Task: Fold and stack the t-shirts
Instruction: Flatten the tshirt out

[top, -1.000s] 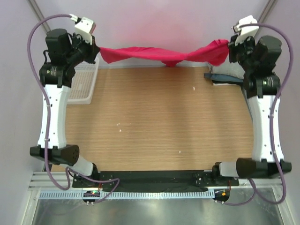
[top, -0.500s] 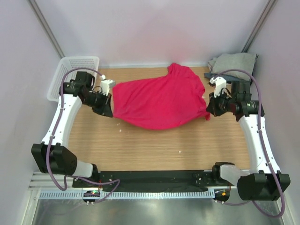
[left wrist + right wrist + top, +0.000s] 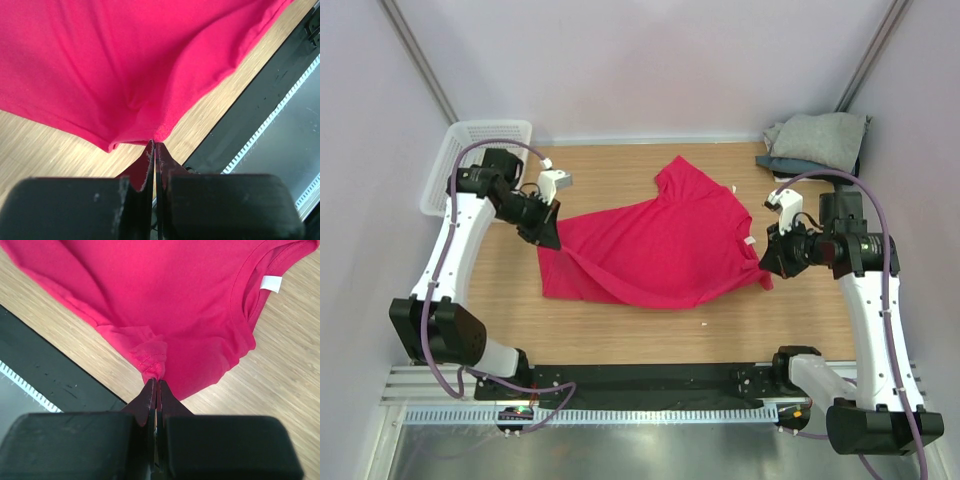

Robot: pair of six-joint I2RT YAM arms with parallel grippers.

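Pink shirt [image 3: 660, 250]: a second ago stretched aloft at the far edge; now laid rumpled on the table [image 3: 620, 330]. Left gripper [image 3: 548, 236] clamped on its left edge, right gripper [image 3: 766, 262] on a sleeve. Spreading looks nearly done, with folding likely next. Grey stack [image 3: 817, 135]: far right corner.

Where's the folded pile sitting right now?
Top view: the folded pile sits in the table's far right corner, beyond the right gripper, apart from the crimson shirt.
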